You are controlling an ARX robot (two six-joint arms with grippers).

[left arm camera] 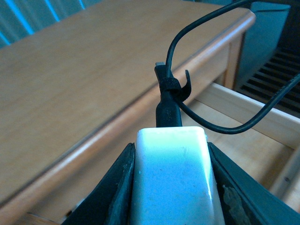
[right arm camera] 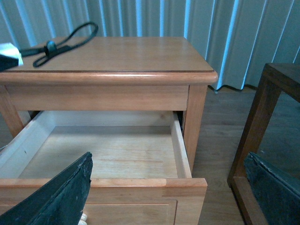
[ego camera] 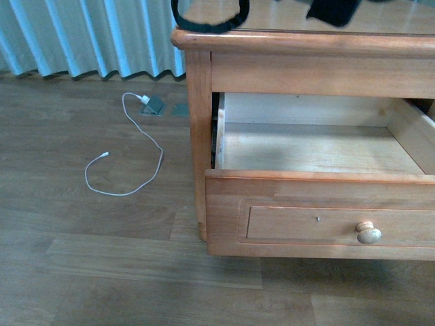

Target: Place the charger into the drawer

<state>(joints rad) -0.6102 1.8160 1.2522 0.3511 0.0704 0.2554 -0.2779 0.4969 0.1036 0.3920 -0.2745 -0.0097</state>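
My left gripper [left arm camera: 171,154] is shut on the charger [left arm camera: 173,187], a white block clamped between both dark fingers. Its black cable [left arm camera: 176,101] loops out ahead of it, over the front edge of the nightstand top [left arm camera: 70,70]. The loop also shows in the right wrist view [right arm camera: 61,42]. The drawer [ego camera: 319,187] is pulled out, with its light interior bare and its pale knob [ego camera: 368,233] in front. My right gripper [right arm camera: 168,197] is open and empty, in front of the drawer's wall [right arm camera: 180,145].
A thin white cable [ego camera: 126,163] lies on the wood floor left of the nightstand. A dark wooden frame [right arm camera: 262,117] stands close to the nightstand's other side. Pale curtains [ego camera: 81,34] hang behind.
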